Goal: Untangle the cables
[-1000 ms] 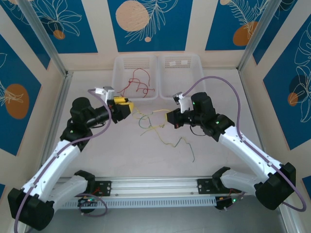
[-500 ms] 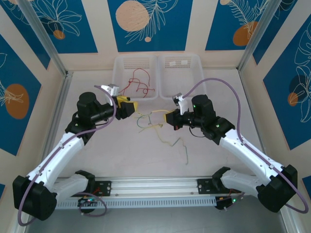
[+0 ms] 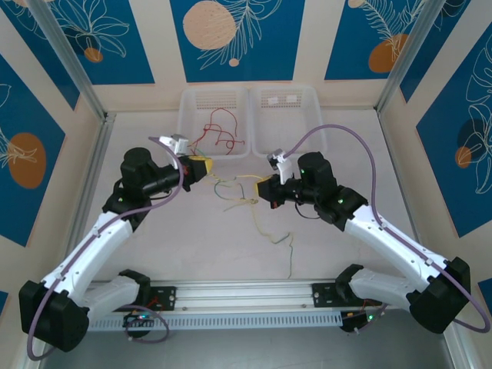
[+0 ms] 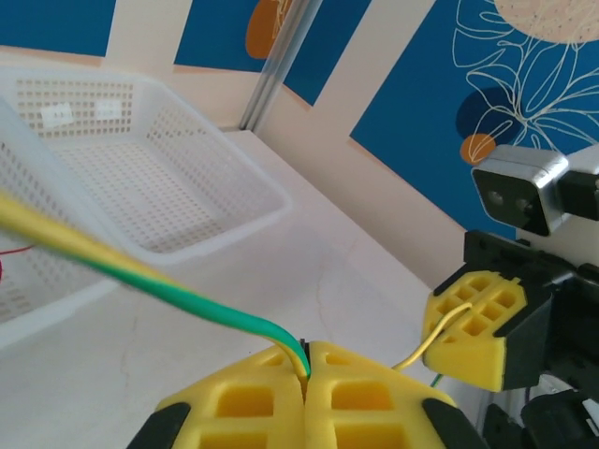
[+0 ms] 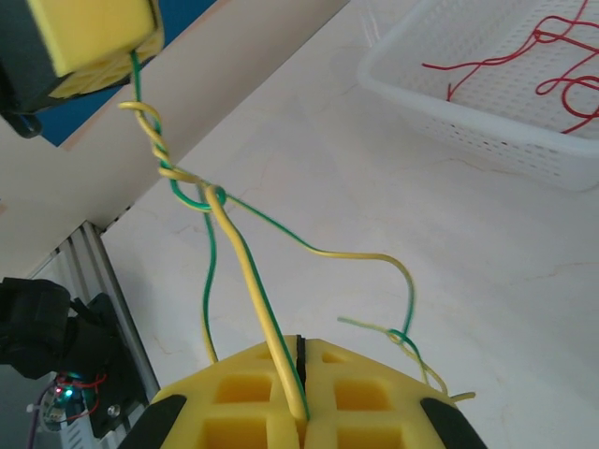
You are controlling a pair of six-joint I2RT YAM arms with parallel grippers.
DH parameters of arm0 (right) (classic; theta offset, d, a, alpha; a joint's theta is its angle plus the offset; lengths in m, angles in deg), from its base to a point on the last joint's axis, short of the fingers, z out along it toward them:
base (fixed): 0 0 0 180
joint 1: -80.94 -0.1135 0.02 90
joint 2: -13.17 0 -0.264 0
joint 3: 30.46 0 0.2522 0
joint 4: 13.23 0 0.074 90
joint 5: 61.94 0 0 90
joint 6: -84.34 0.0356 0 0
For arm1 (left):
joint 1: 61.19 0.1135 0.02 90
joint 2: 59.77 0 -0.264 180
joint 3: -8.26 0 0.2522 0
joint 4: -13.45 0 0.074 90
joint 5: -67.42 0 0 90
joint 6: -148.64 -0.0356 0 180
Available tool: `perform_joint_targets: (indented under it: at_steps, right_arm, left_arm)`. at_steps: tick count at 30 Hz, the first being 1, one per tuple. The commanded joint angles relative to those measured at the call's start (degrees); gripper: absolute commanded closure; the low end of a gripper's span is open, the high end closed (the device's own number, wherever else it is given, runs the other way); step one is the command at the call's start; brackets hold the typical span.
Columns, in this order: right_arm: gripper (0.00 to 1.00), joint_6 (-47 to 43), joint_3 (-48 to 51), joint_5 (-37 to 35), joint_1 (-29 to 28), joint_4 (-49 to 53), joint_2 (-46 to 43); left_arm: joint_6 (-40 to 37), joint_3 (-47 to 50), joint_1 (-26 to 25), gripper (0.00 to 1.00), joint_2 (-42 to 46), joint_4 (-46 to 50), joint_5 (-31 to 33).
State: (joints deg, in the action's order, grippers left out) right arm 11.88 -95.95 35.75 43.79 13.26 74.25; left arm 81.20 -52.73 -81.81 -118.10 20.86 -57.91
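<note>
The yellow-green cables hang as a tangled bundle between both grippers, with one tail trailing toward the near edge. My left gripper is shut on one yellow-green strand, which enters between the closed yellow fingers of the left gripper. My right gripper is shut on another yellow-green strand that runs up from the right gripper to a twisted knot just below the left gripper's pad. Red cables lie in the left white basket.
A second white basket stands beside the first at the back. Red cables show inside the basket in the right wrist view. Metal frame posts flank the table. A rail runs along the near edge.
My left gripper has closed on a yellow-green strand after standing open. The right gripper shifted slightly left, and the trailing tail slid toward the near edge.
</note>
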Motion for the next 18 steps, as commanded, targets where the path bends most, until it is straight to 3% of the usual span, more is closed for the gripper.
perform_joint_targets:
  at_steps: [1, 5, 6, 8, 9, 10, 12, 18]
  right_arm:
    - [1.0, 0.7, -0.6, -4.3, 0.0, -0.5, -0.5]
    - [1.0, 0.8, -0.2, -8.5, 0.7, 1.7, -1.6]
    - [1.0, 1.1, 0.0, -9.3, 1.0, 2.0, -1.8]
    - [1.0, 1.8, 0.1, -10.3, 1.6, 3.0, -2.2]
    - [1.0, 1.9, 0.1, -10.3, 1.6, 3.0, -2.1]
    - [1.0, 2.0, 0.1, -9.6, 1.6, 2.8, -2.1]
    - [1.0, 2.1, -0.1, -8.3, 1.4, 2.3, -1.8]
    - [1.0, 2.9, -2.0, -8.6, 0.7, 3.7, -0.1]
  left_arm:
    - [-1.5, 0.6, -0.2, 1.0, 2.2, 1.5, 2.4]
    - [-2.9, 1.0, 0.0, 1.0, 5.5, 4.2, 7.1]
    - [-3.0, 0.9, 0.1, 0.89, 5.9, 5.1, 8.1]
    - [-3.4, 0.1, 0.1, 0.32, 5.6, 7.0, 8.6]
    - [-3.5, -0.3, 0.1, 0.12, 5.0, 7.4, 7.9]
    - [-3.6, -0.6, 0.1, 0.05, 4.4, 8.0, 7.2]
    - [-4.5, -0.8, 0.1, 0.09, 3.7, 8.0, 5.2]
    - [-8.5, 0.9, -1.0, 0.42, 7.6, 6.5, 3.8]
